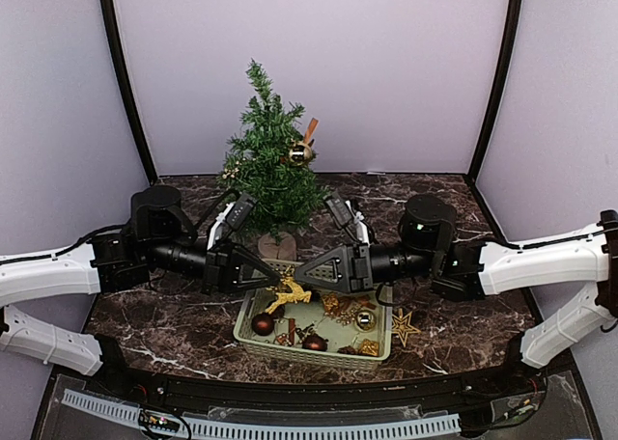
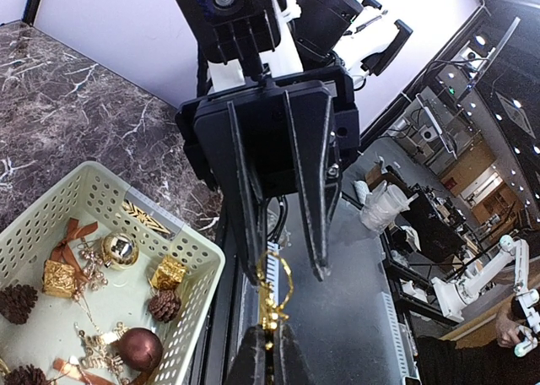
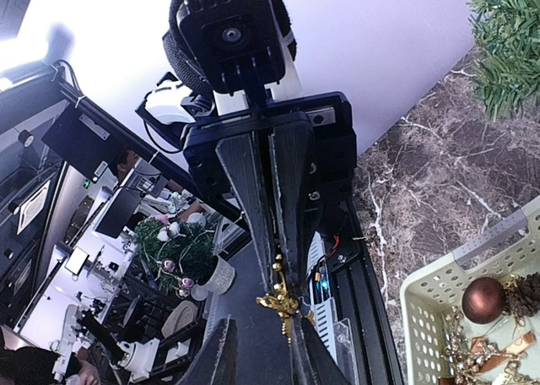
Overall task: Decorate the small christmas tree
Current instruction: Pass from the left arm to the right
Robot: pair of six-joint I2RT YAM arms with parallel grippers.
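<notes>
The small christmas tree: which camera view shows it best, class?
Top external: the small christmas tree stands whole, tip to base. Right wrist catches only branch tips at its corner; left wrist shows none of it.

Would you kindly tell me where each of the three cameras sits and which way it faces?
Top external: above and behind the arms, looking down on the basket and small christmas tree; left arm and right arm show.
Left wrist: on the left arm, facing the right jaws; its own jaws pinch a gold ornament.
Right wrist: on the right arm, facing the left jaws; own jaws at the bottom.
Shared: both wrist views show ornament and basket.
</notes>
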